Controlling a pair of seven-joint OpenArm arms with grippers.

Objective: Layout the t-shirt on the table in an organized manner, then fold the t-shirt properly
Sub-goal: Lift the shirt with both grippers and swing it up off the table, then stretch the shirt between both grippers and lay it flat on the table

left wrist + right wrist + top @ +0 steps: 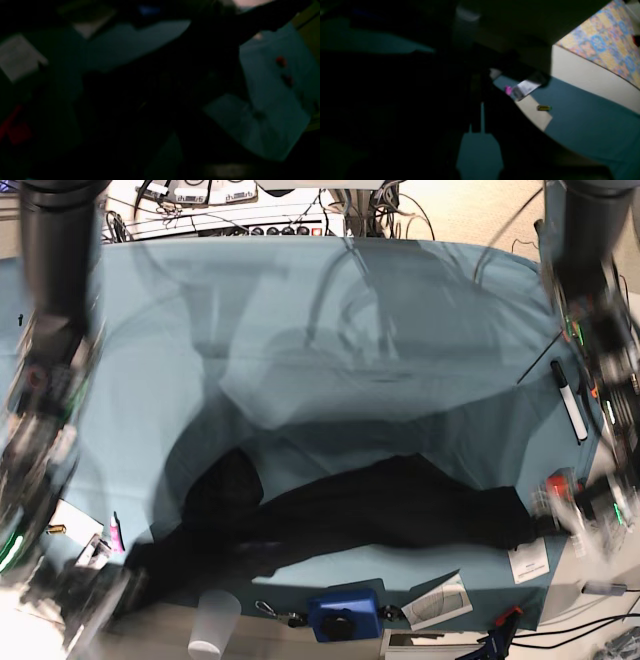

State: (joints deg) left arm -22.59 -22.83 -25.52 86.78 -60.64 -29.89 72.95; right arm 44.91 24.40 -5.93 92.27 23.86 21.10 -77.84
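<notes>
Both grippers are clamped narrow on the ends of the large black cloth t-shirt (340, 510): the left gripper (548, 515) pinches its end at the base view's right, the right gripper (100, 588) its end at lower left. The shirt stretches blurred between them, low over the near half of the wide teal cloth-draped table (330, 310).

The t-shirt (380, 505) is matt black cloth; the table (330, 310) wears smooth teal cloth, seemingly slightly creased, though blur obscures.
</notes>
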